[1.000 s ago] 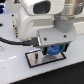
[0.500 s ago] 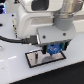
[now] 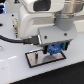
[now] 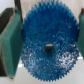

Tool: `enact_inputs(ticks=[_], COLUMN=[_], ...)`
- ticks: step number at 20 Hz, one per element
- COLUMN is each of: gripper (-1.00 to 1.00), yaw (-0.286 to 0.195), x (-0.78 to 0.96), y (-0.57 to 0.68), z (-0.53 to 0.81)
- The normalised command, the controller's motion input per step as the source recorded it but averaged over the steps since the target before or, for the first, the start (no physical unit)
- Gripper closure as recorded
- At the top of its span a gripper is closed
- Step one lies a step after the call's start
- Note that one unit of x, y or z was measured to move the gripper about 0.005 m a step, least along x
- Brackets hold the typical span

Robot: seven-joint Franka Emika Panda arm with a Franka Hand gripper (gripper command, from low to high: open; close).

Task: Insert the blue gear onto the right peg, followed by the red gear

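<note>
My gripper (image 3: 54, 50) hangs low over the grey black-rimmed plate (image 3: 35, 61) and is shut on the blue gear (image 3: 54, 49), which shows between the fingers just above the plate. In the wrist view the blue gear (image 4: 48, 46) fills the picture, flat and toothed, with its centre hole showing dark. Green finger pads (image 4: 10, 42) press on its rim from either side. The right peg is hidden under the gear and hand. The red gear is out of view.
The plate lies on a white table (image 3: 15, 70). A black cable (image 3: 12, 39) curves from the arm at the exterior view's left. The white arm body (image 3: 40, 17) fills the space above.
The hand with the blue gear has stayed over the plate and seems slightly higher; otherwise nothing has visibly moved.
</note>
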Motion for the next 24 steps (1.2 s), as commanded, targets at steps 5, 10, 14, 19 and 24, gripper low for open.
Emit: enact_inputs(ticks=[5,10,14,19,24], gripper=[1.0,1.0,1.0,1.0,1.0], yaw=[0.0,0.0,0.0,0.0,0.0], x=[0.08,0.12,0.24,0.29,0.15], y=[-0.01,-0.02,-0.11,-0.12,-0.23], z=[-0.05,-0.04,0.27,0.43,0.01])
